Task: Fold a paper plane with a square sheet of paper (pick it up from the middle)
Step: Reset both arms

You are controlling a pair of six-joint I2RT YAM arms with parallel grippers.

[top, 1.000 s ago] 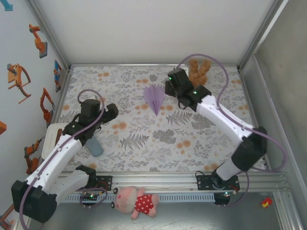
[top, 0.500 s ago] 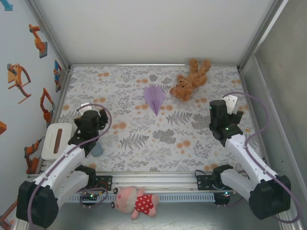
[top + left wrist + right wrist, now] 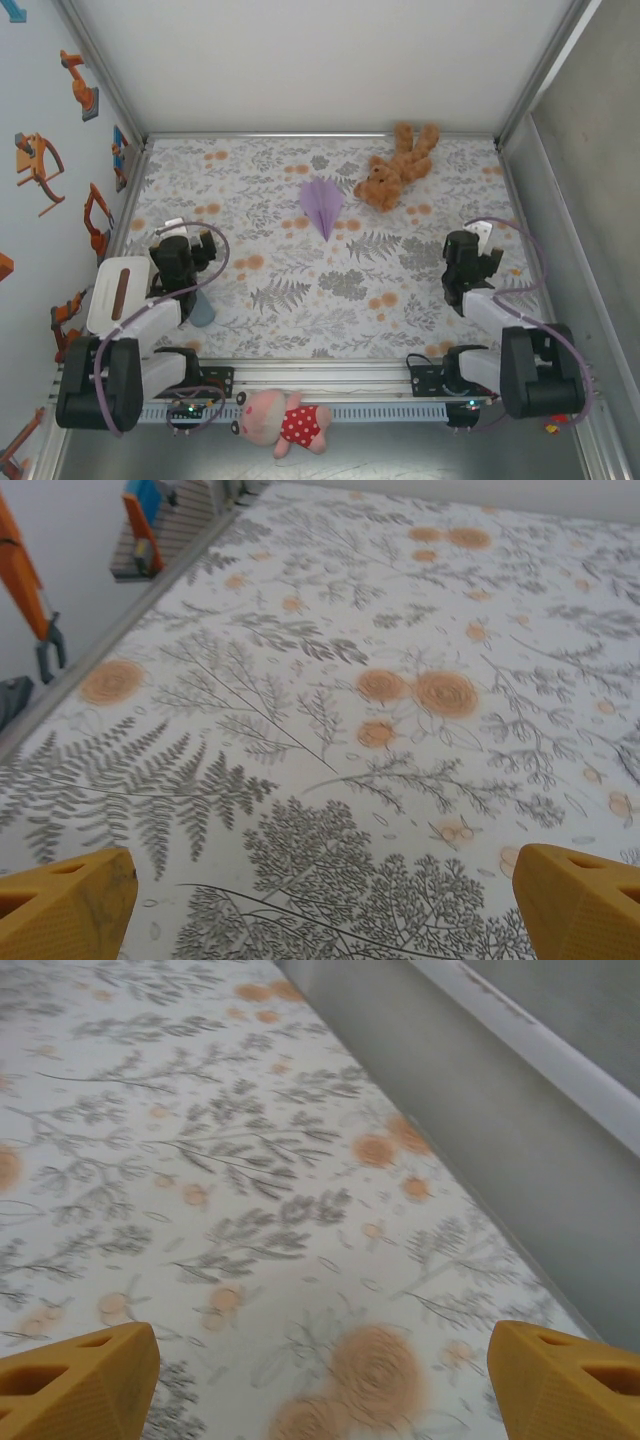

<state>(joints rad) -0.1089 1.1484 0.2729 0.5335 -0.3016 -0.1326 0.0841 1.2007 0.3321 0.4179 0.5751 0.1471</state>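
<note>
A white-walled booth closes in a counter covered with a grey fern and orange flower print. Cartoon robot stickers line the left wall.

At the near left edge a white tray holds a brown stick. Just right of it, the left gripper sits low over the counter, well apart from the paper. In its wrist view the left gripper is spread wide, one yellow fingertip in each bottom corner and only printed cloth between them. A small grey-blue pad lies beside that arm.

The paper plane lies far of centre, a narrow lilac dart with its sharp tip pointing toward the near edge. It rests flat and touches nothing. The folding looks finished.

I judge the plane very light and thin. It is stiff only along its creases, easy to crush, and likely to slide on the cloth if nudged. The best hold seems to be a gentle pinch across the centre crease at mid-length, where the layers stack. The tip and wing edges would bend.

A brown teddy bear sprawls just right of the plane, near but apart. At the near right, the right gripper is also low and far from the paper. In its wrist view the right gripper is wide and empty.
</note>
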